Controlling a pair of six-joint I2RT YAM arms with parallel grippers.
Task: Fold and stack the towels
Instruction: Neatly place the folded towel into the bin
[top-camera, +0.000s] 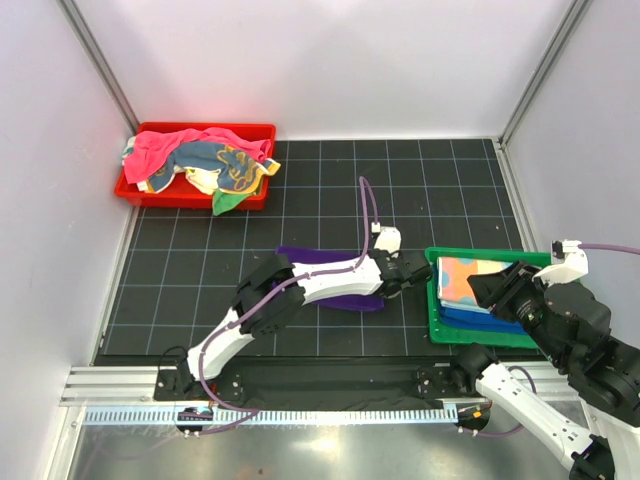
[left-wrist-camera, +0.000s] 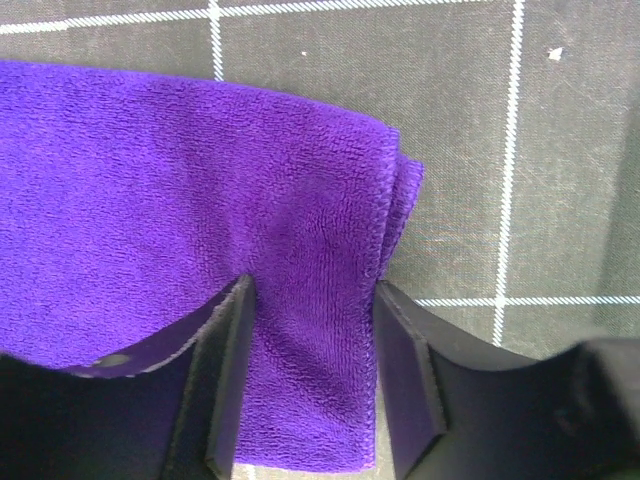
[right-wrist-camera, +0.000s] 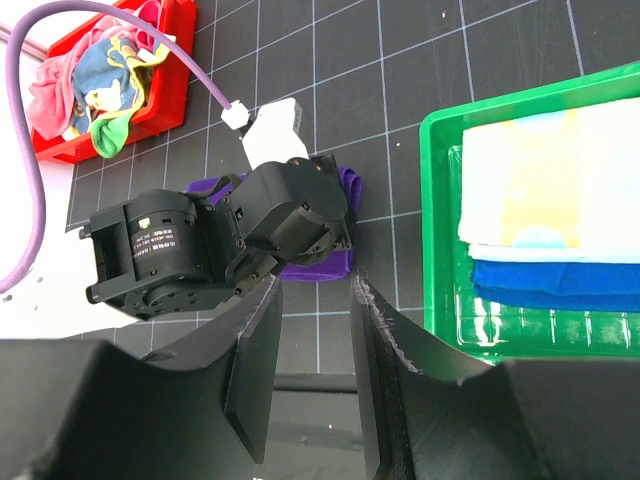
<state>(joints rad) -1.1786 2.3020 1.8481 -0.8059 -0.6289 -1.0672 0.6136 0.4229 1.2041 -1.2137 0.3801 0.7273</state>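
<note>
Resting in green tray (top-camera: 433, 305), folded towels (top-camera: 470, 280), crumpled towels (top-camera: 200, 160) filling red tray (top-camera: 185, 198)

A robotics lab cell is indicated: a black gridded mat (top-camera: 330, 200) is enclosed by white panels (top-camera: 330, 60) on aluminium framing (top-camera: 98, 60), with a mounting rail (top-camera: 110, 385) fixed along its near edge.

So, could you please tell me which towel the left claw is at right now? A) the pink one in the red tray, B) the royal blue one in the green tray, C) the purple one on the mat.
C: the left claw has its fingers either side of one end of the folded purple towel, which lies on the gridded mat, outside both trays.
</note>
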